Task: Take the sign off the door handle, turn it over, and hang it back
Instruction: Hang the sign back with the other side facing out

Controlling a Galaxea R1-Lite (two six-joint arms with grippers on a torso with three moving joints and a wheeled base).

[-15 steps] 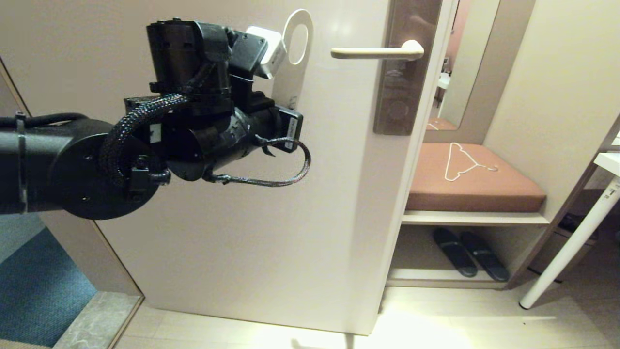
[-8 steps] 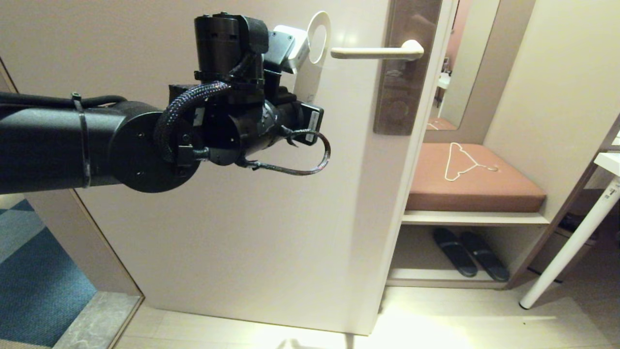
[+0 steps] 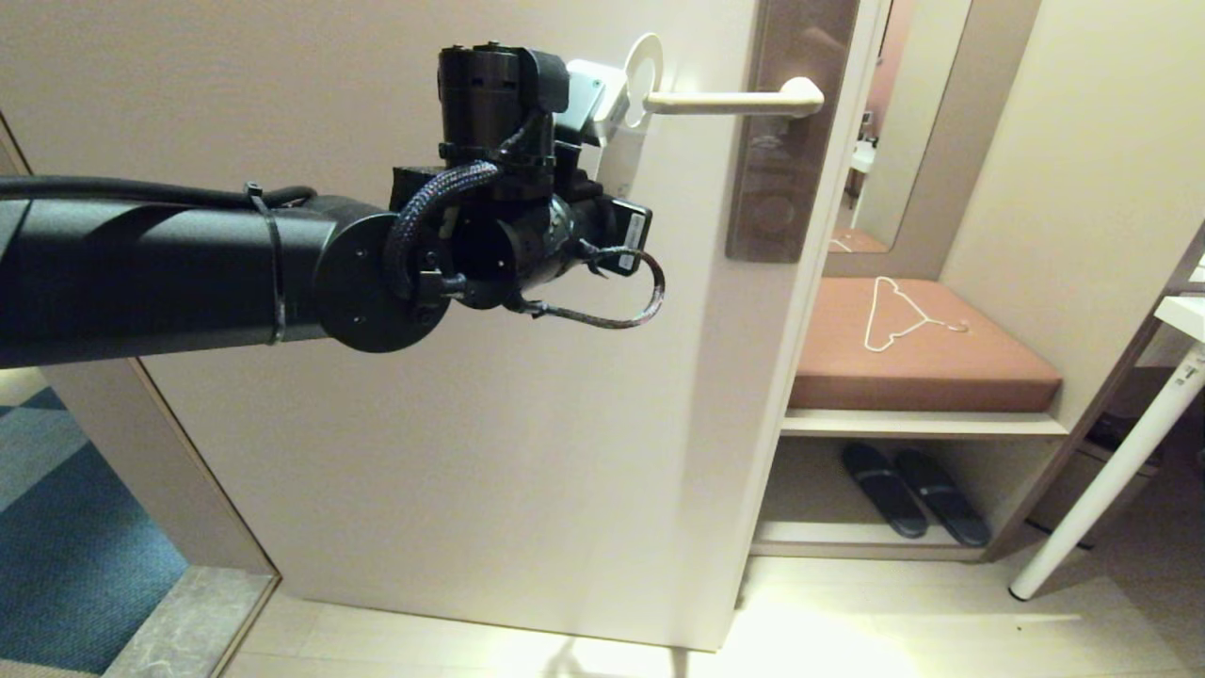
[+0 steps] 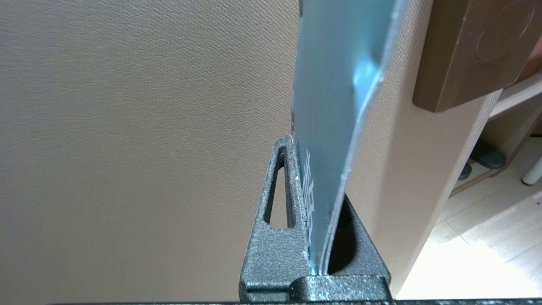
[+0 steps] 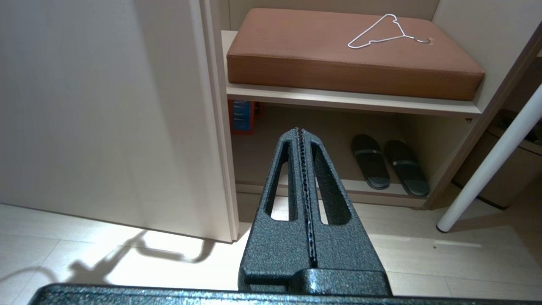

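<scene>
Two arms on my rig, one working. From the left of the head view, my left arm reaches across the cream door [image 3: 452, 452] with the left gripper [image 3: 602, 160] raised beside the handle. Its fingers [image 4: 283, 237] are clamped on the lower end of the sign [image 3: 629, 113]; the wrist view shows the card pinched edge-on between them, blue-grey face with white lettering toward one finger, slightly bowed. In the head view the sign's white face looks out at me, and its ring end sits at the free tip of the door handle [image 3: 730, 99]; I cannot tell whether the tip is inside the hole or just touching the ring. Further right the dark brown plate [image 3: 781, 169] carries the lever. Right gripper [image 5: 303, 178] is parked low, fingers pressed together on nothing, facing the bench cushion [image 5: 338, 55] and slippers [image 5: 387, 165].
</scene>
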